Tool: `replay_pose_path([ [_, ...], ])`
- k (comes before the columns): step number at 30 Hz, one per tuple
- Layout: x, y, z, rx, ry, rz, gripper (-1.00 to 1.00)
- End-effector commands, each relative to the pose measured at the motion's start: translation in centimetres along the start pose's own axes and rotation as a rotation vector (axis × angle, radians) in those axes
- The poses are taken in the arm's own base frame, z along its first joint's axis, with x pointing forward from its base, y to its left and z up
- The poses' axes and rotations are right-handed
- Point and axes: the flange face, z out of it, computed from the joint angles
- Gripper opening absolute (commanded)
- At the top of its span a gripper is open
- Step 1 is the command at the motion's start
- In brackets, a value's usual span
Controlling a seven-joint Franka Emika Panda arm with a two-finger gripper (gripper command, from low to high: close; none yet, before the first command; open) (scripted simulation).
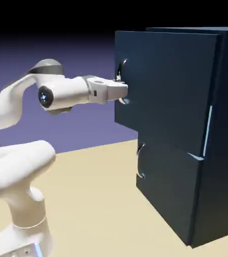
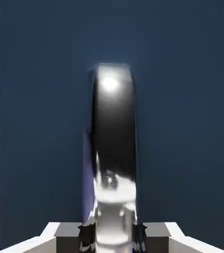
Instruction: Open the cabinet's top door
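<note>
Gripping the top door's (image 1: pixel 166 85) silver handle (image 2: pixel 114 143), fingers (image 2: pixel 87 236) clamped, contact clear only in hand view.

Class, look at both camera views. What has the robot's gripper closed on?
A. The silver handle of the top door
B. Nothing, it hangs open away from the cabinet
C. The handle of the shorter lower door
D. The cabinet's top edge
A: the gripper is shut on the silver handle of the top door, which runs up between its fingertips in the hand view.
</note>
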Motion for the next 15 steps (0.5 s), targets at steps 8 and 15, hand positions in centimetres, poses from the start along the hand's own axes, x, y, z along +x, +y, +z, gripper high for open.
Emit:
replay_pose_path([
  [8, 1.7, 1.7, -4.6, 0.101, -0.101, 0.0, -1.0],
  [15, 3.4, 3.4, -7.9, 0.179, -0.18, 0.0, -1.0],
])
